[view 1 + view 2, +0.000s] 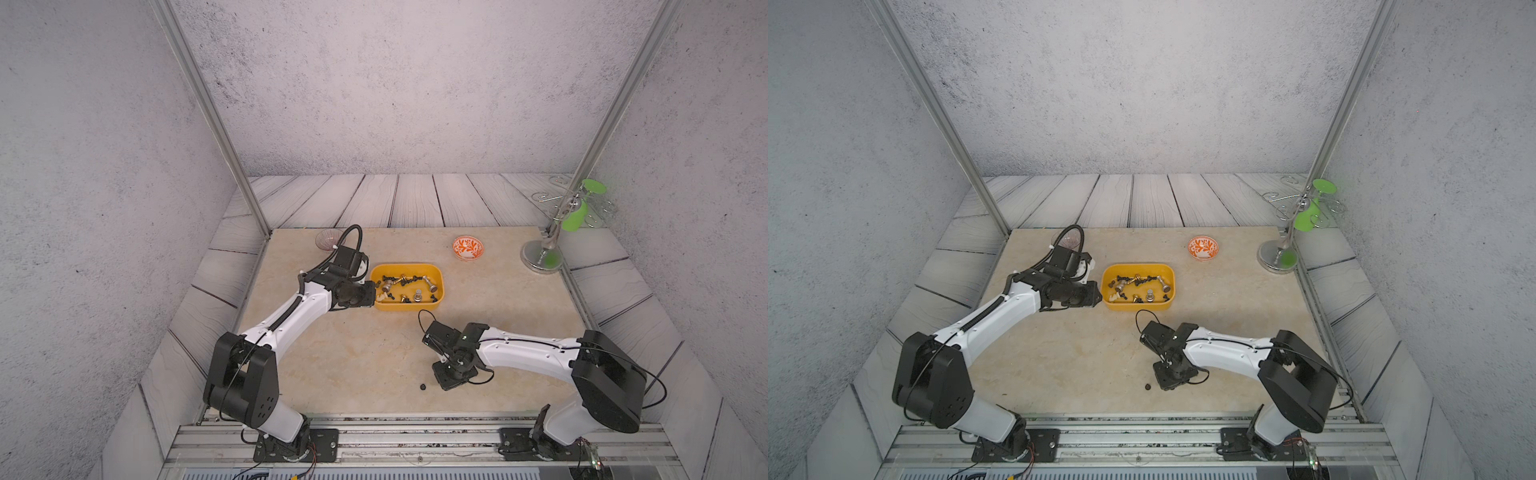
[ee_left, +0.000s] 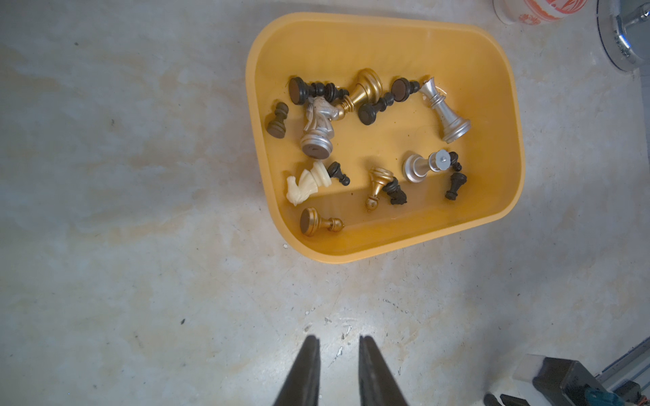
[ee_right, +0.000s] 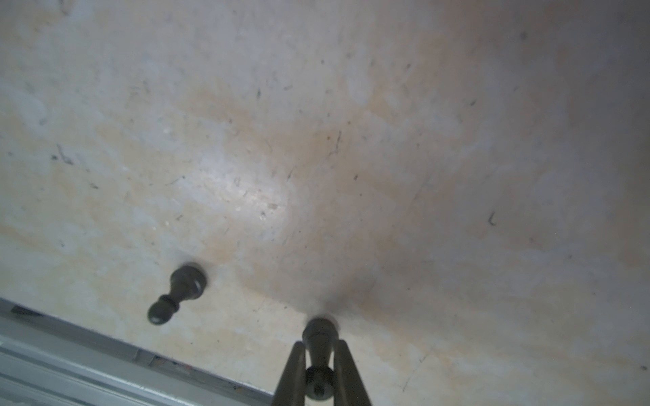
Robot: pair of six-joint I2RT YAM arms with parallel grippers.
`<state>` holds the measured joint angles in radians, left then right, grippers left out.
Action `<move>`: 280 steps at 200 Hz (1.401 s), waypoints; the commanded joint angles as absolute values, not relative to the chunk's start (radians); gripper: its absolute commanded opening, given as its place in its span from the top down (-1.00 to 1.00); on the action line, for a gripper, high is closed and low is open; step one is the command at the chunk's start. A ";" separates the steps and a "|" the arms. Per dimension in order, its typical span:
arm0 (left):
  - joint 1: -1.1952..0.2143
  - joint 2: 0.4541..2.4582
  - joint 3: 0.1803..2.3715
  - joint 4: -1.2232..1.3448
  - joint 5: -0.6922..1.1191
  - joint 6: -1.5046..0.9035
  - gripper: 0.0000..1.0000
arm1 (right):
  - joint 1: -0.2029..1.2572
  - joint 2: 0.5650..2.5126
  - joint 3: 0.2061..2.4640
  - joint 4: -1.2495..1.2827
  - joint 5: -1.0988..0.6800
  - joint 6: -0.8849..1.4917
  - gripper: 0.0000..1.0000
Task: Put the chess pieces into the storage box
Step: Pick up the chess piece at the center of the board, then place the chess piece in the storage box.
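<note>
I reckon the job is nearly done. Most of the chess pieces (image 2: 316,126) lie tumbled inside the storage box (image 2: 387,45): black, gold, silver and one cream. Outside the box I can find only two black pawns, both well apart from it on the side toward the arm bases. My right gripper (image 3: 319,346) is clamped around the held pawn (image 3: 318,334), whose base looks to be on the table (image 3: 457,175); I cannot tell if it has lifted. The second pawn (image 1: 423,387) sits near it, about as far from the box. My left gripper (image 2: 337,339) hangs just beside the box's short wall, jaws slightly parted and empty. What remains is two carries.
</note>
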<state>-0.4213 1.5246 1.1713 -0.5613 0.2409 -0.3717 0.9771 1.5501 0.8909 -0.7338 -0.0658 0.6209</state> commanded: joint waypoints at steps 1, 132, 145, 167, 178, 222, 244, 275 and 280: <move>-0.423 1.490 1.150 -0.555 0.241 -0.376 0.52 | 0.979 1.537 0.915 -0.772 -0.020 0.604 0.73; -0.423 1.393 1.062 -0.587 0.229 -0.375 0.52 | 0.576 1.669 1.473 -0.887 -0.127 0.213 0.73; -0.425 1.377 1.046 -0.588 0.229 -0.382 0.52 | 0.551 1.740 1.575 -0.907 -0.138 0.180 0.73; -0.428 1.351 1.024 -0.589 0.233 -0.398 0.52 | 0.521 1.881 1.744 -0.941 -0.150 0.145 0.73; -0.433 1.336 1.015 -0.593 0.235 -0.405 0.52 | 0.513 1.956 1.829 -0.965 -0.150 0.135 0.72; -0.448 1.285 0.972 -0.619 0.229 -0.411 0.52 | 0.504 2.181 2.074 -1.028 -0.183 0.127 0.72; -0.452 1.269 0.947 -0.620 0.229 -0.422 0.52 | 0.505 2.261 2.156 -1.057 -0.200 0.135 0.72; -0.460 1.254 0.915 -0.616 0.233 -0.443 0.52 | 0.505 2.317 2.192 -1.071 -0.209 0.140 0.68; -0.463 1.251 0.912 -0.614 0.233 -0.446 0.52 | 0.503 2.322 2.191 -1.069 -0.206 0.139 0.67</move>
